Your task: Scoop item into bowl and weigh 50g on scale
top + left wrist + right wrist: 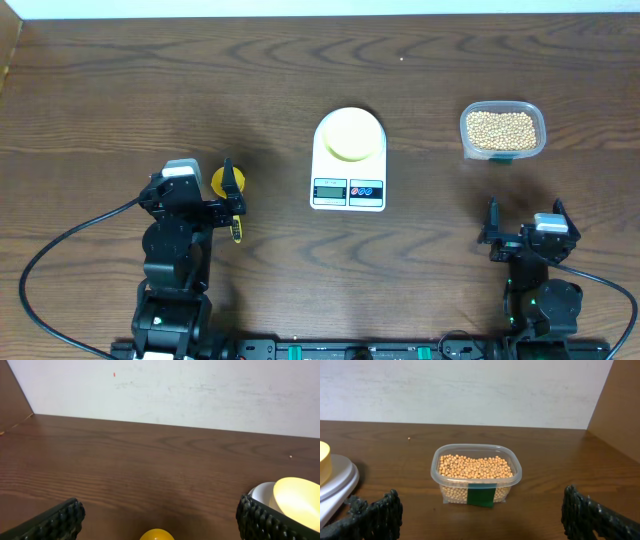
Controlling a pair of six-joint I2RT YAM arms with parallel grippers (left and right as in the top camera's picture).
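Observation:
The white scale [347, 185] stands mid-table with the pale-yellow bowl [350, 134] on it. They also show at the right edge of the left wrist view, the bowl [298, 501] on the scale [261, 492], and at the left edge of the right wrist view, the bowl [323, 462] and the scale [337, 479]. The tan beans [501, 126] fill a clear tub [477, 474]. My left gripper [200, 190] is open, with a yellow scoop [222, 181] on the table below it. My right gripper [526, 215] is open and empty, short of the tub [480, 505].
The scoop's handle [236, 228] runs toward the front edge beside the left arm. A green label [481, 496] is on the tub's near wall. A white wall stands along the table's far edge. Cables trail from both arm bases.

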